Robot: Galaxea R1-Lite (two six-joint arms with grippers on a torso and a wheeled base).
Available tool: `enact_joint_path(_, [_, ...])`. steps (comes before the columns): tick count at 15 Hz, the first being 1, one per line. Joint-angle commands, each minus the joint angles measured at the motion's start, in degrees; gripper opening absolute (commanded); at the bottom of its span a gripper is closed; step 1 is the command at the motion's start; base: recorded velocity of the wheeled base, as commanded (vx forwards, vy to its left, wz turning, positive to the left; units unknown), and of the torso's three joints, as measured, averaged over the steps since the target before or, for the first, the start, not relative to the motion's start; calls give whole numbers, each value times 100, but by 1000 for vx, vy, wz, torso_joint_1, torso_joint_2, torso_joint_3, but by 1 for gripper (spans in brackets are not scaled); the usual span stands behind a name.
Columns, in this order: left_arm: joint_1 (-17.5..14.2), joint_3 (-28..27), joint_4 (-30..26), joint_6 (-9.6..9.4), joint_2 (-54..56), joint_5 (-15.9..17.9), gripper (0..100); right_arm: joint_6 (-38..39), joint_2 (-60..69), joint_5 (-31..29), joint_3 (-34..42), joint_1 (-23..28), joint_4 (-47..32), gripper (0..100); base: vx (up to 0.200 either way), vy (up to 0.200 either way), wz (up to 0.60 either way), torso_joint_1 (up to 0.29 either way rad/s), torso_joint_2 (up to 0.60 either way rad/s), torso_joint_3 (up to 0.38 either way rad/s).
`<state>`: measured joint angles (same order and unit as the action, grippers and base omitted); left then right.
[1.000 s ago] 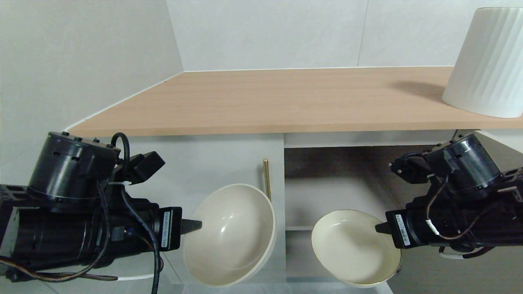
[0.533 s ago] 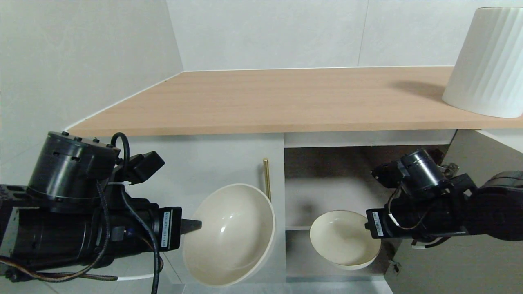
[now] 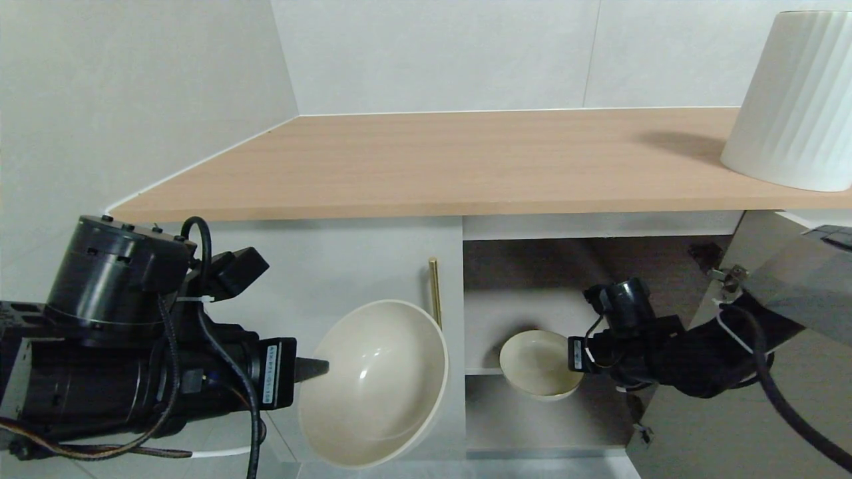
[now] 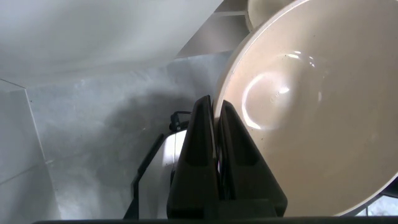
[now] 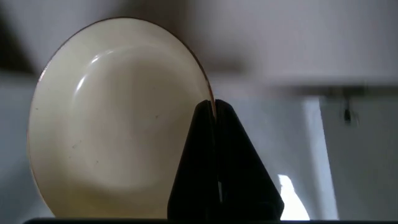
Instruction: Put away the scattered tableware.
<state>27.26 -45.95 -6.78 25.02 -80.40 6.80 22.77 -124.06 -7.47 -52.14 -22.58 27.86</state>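
- The jaws of the left gripper (image 3: 313, 368) were pinched on the rim of the large bowl (image 3: 373, 382), one finger inside the wall and one outside. A rim pinch looked like the only purchase a bowl that wide offers.
- The large bowl hung just past those fingertips, tipped on edge with its hollow facing the head camera. It hung in front of the closed door (image 3: 373, 266), whose brass handle (image 3: 434, 289) rose just behind its far rim.
- It was probably parked there, clear of the opening, so the other arm had room to work.
- The jaws of the right gripper (image 3: 576, 354) were likewise clamped on a rim, that of the small bowl (image 3: 536, 364), with the wall sandwiched between the two fingers in the right wrist view.
- The small bowl stuck out ahead of those fingertips, inside the open cabinet (image 3: 506, 313) and low over the shelf (image 3: 532, 426). Whether it touched the shelf could not be told.
- The right arm reached in past the open door (image 3: 785, 293), which stood well to that gripper's outer side and left the compartment free.
- By my reading, the small bowl was nearly stowed and needed lowering and release.
- The large bowl would follow, and a tilted, edge-held bowl may slip or knock the frame.
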Motion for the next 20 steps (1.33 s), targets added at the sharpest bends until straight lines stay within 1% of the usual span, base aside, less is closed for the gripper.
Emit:
enact_joint_path(1, [-1,-2,1,3,-37,-3,0,34,-601,-176,-24,140,308,0,0,0,0,0,0,0])
enact_joint_path(3, [-1,7,1,3,-64,-3,0,228,-812,-404,-183,157,607,0,0,0,0,0,0,0])
enact_joint_path(8, [-1,7,1,3,-64,-3,0,491,-1208,-879,-745,359,607,0,0,0,0,0,0,0])
enact_joint_path(13, [-1,7,1,3,-117,-3,0,491,-1419,-949,-1167,491,607,0,0,0,0,0,0,0])
enact_joint_path(15, [-1,7,1,3,-125,-3,0,491,-1480,-1063,-1299,491,607,0,0,0,0,0,0,0])
enact_joint_path(18, [-1,16,1,3,-134,-3,0,483,-1595,-1081,-1571,491,572,0,0,0,0,0,0,0])
enact_joint_path(20, [-1,16,10,3,-161,-3,0,474,-1621,-1081,-1624,491,554,0,0,0,0,0,0,0])
